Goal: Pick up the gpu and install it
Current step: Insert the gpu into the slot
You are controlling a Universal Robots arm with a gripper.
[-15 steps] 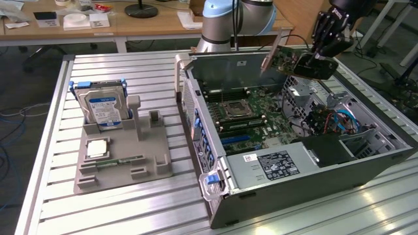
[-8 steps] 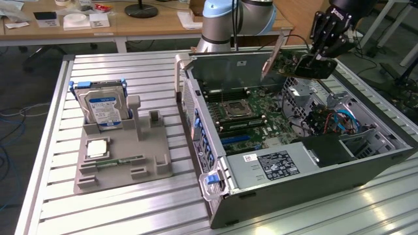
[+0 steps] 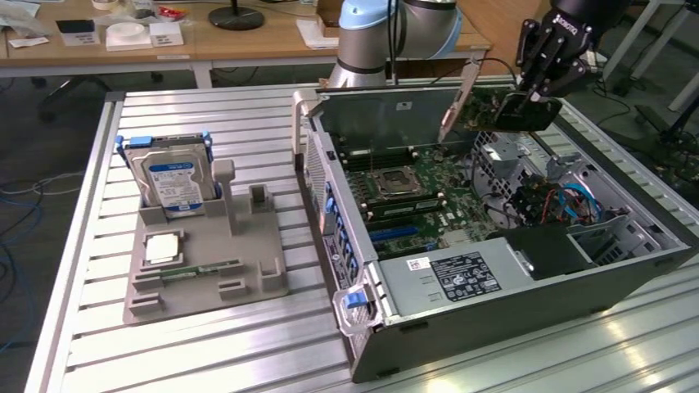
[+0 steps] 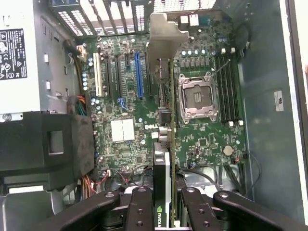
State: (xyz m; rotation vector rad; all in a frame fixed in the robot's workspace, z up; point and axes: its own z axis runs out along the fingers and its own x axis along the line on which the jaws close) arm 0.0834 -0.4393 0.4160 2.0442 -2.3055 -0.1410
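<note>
Hand (image 3: 525,105) (image 4: 168,214) closed partway onto the graphics card (image 3: 484,112) (image 4: 171,144), with black fingers (image 4: 139,211) pressing on both of its faces. The card is held on edge in the air, above the rim of the open computer case (image 3: 611,286) at the exterior view's upper right. Its silver bracket (image 3: 457,106) (image 4: 166,38) is at the end away from the hand and slants down towards the case interior.

In the wrist view the card appears edge-on over the motherboard (image 3: 437,201) (image 4: 130,96). Its thin edge runs between the long blue slot (image 4: 139,74) and the processor socket (image 3: 395,178) (image 4: 196,96), and the bracket points at the vented rear wall (image 4: 110,14). The power supply (image 3: 459,274) (image 4: 17,53), which carries a white label, fills one corner of the case.

To the exterior view's left, well apart from the case, a grey holder (image 3: 208,278) sits on the slatted metal surface (image 3: 218,352). A hard drive (image 3: 175,176) with a blue label stands upright in the holder, and a narrow green memory stick (image 3: 202,268) lies flat in it. The arm's base (image 3: 382,33) rises behind the case.
</note>
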